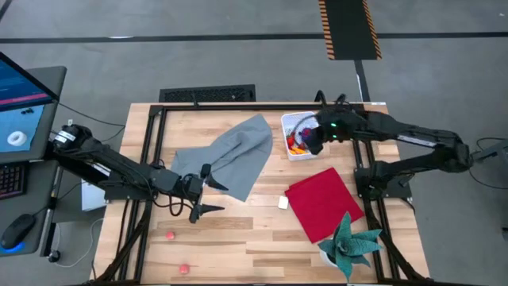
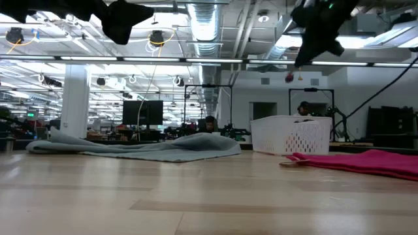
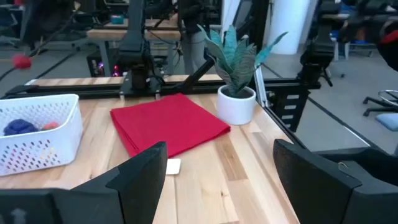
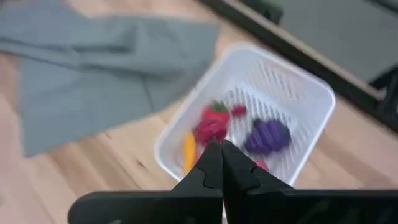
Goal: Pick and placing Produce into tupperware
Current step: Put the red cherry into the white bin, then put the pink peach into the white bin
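Observation:
The white perforated tupperware tub [image 1: 290, 121] stands at the table's far right part; it also shows in the low view [image 2: 294, 134] and the left wrist view [image 3: 37, 134]. In it lie a purple grape bunch [image 4: 267, 137], a yellow piece [image 4: 189, 152] and red pieces. My right gripper [image 1: 315, 141] is above the tub, shut on a small red piece [image 2: 289, 77]. My left gripper [image 1: 208, 191] is open and empty above the table, by the grey cloth's near edge. Two red berries [image 1: 170, 235] [image 1: 184, 268] lie near the front left. My right gripper holds the small red piece [image 4: 211, 127] at its fingertips, which point down from above. The tips hide the place of contact, so the part held cannot be told. The piece hangs just below the tips, lifted clear, above the tub's opening.
A grey cloth [image 1: 230, 155] lies spread left of the tub. A folded red cloth [image 1: 321, 202] lies at the right, with a small white cube [image 1: 282, 202] at its left edge. A potted plant [image 1: 349, 242] stands at the front right. A black frame borders the table.

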`<state>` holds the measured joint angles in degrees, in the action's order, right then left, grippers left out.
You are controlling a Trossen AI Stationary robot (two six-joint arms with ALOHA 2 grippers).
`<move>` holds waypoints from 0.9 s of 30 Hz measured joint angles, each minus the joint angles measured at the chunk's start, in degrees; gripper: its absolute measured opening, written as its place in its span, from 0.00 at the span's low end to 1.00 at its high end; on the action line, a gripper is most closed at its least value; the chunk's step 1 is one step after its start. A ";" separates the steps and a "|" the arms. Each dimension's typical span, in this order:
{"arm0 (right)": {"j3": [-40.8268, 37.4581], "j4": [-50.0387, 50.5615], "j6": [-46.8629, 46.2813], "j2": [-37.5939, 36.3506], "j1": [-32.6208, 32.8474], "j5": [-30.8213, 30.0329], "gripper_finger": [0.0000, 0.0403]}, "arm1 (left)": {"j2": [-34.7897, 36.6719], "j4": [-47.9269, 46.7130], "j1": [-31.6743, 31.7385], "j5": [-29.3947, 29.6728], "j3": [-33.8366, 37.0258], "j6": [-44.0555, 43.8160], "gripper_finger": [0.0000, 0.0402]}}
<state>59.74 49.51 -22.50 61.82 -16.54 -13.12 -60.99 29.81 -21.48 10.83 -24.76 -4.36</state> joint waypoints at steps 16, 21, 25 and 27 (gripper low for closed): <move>3.03 3.22 4.65 17.94 -12.98 11.77 0.07 | 0.00 -4.35 -1.44 0.48 0.25 -4.62 0.71; 3.09 -0.16 6.51 18.75 -12.44 11.96 0.18 | -0.02 -5.08 -1.44 0.39 0.25 -5.81 0.71; 3.38 -1.03 6.64 18.73 -12.00 11.85 0.32 | -0.02 -5.10 -1.44 0.61 0.25 -5.77 0.71; 4.23 -0.36 6.64 18.69 -12.00 11.85 0.39 | -0.02 -5.08 -1.44 1.14 0.25 -5.73 0.71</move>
<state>63.98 49.15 -15.86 80.52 -28.53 -1.28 -61.01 24.73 -22.92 11.97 -24.51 -10.09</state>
